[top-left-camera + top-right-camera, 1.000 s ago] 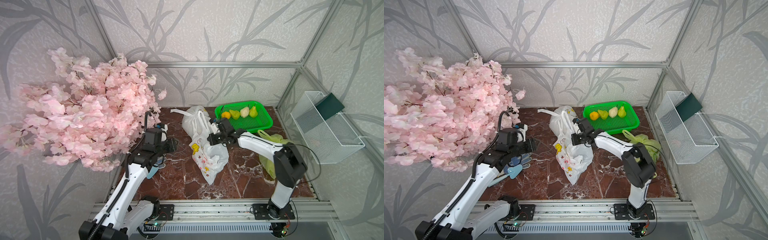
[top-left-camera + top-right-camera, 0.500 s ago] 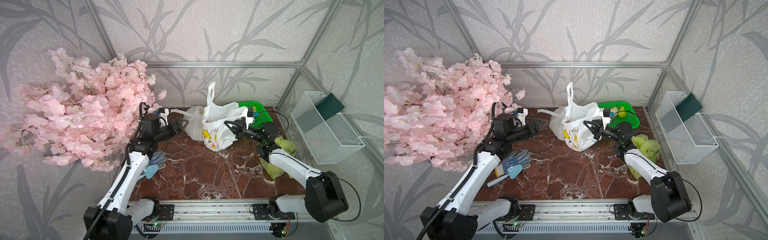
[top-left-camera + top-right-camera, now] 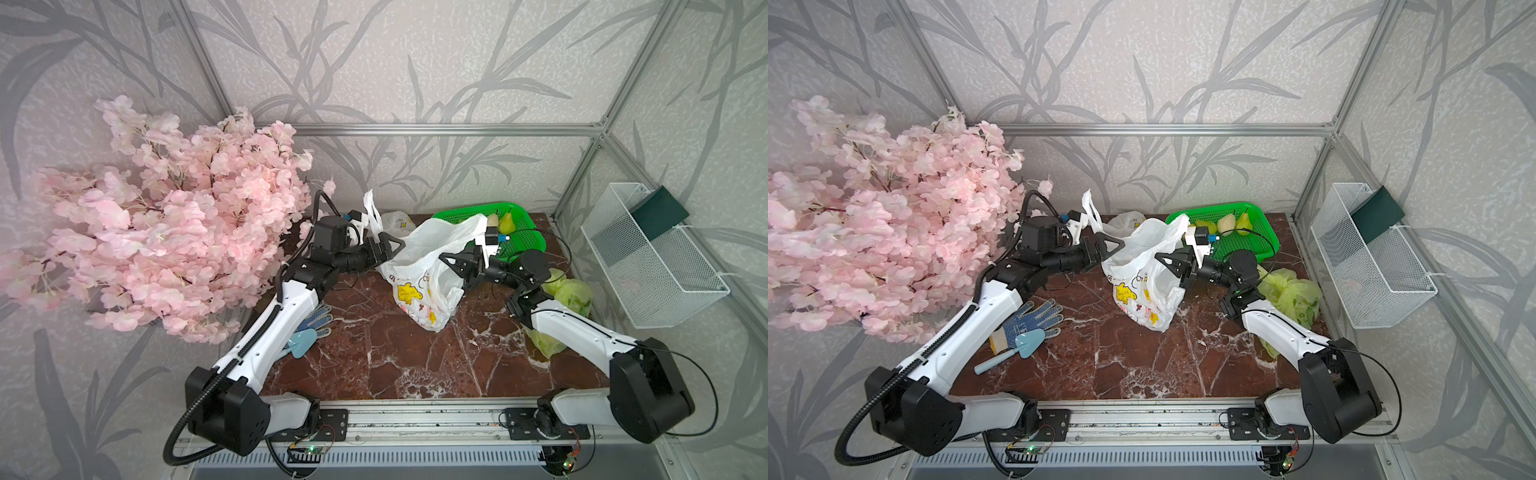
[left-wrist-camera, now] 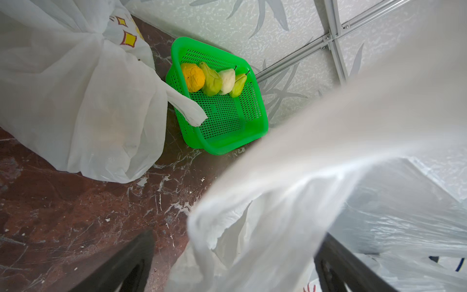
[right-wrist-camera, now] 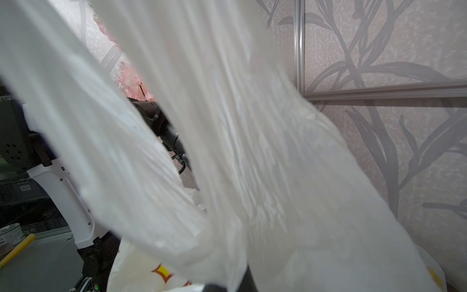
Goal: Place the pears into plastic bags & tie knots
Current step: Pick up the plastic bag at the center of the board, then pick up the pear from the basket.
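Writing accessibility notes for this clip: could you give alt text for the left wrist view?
A blurred thin white plastic bag hangs across the foreground between the spread dark fingers of the left claw. Behind, on the reddish marble table, a green perforated plastic basket holds three toy pears and a round orange-yellow fruit, beside a second white printed bag.

Cannot see the pinch itself at the right gripper, pressed into folds of the white bag; nothing but blurred film of it across the right wrist view. Cannot tell its contents. Covers the left part of the green basket and part of the pears in a top view. Half-hidden behind the right arm, the yellow-green bag; under the left arm, the glove.
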Controlling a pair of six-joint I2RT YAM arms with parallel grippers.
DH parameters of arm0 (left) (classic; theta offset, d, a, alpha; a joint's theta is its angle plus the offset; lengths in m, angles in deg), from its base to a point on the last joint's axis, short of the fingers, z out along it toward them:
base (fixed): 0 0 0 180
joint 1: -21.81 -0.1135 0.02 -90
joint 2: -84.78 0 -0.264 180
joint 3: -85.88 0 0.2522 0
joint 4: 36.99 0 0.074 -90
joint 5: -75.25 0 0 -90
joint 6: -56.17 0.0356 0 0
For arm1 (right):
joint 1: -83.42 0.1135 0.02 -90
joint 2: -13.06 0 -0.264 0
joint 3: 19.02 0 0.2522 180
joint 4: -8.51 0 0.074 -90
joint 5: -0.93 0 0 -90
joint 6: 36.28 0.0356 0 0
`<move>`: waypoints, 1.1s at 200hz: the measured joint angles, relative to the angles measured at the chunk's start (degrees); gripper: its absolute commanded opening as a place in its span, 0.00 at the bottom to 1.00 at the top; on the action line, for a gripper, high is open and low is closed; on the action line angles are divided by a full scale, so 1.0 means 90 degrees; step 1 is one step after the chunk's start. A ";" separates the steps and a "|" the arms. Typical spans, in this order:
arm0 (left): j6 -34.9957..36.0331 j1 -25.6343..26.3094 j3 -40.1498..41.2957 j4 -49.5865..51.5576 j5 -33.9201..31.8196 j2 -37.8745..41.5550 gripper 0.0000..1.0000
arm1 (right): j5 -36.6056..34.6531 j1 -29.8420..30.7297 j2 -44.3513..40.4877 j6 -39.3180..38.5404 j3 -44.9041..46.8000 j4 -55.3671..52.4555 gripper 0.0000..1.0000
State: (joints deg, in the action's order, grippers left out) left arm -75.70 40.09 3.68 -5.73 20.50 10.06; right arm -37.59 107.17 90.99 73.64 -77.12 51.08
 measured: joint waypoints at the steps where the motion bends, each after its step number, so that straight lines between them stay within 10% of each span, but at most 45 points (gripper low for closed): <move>1: 0.0015 0.0007 0.0000 0.0000 -0.0010 0.0000 0.75 | 0.0000 0.0007 0.0005 -0.0002 0.0000 0.0000 0.00; 20: 0.0117 0.0095 0.0041 -0.0172 -0.0160 -0.0100 0.25 | -0.0090 0.0097 0.0083 0.0017 0.0002 0.0070 0.00; 35: 0.0199 0.0112 0.0078 -0.0311 -0.0430 -0.0238 0.00 | -0.0260 0.0131 0.0131 0.0148 0.0068 0.0185 0.20; 65: 0.0607 0.0058 0.0102 -0.0277 -0.1246 -0.0316 0.00 | -0.0894 0.0046 0.0073 0.0486 0.0233 -0.0384 0.53; 123: 0.1399 -0.0233 0.0027 0.0007 -0.2045 0.0223 0.00 | -0.3075 -0.0804 -0.0129 0.0447 -0.1197 -0.5501 0.61; 220: 0.1902 0.0041 -0.0223 0.0214 -0.1423 0.0177 0.00 | -0.6091 -0.1175 0.4952 -0.0741 -0.6977 -0.9488 0.76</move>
State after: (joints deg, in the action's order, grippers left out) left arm -58.59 40.46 1.67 -3.81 7.69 11.66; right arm -92.40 96.59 135.56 66.97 -139.92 -34.31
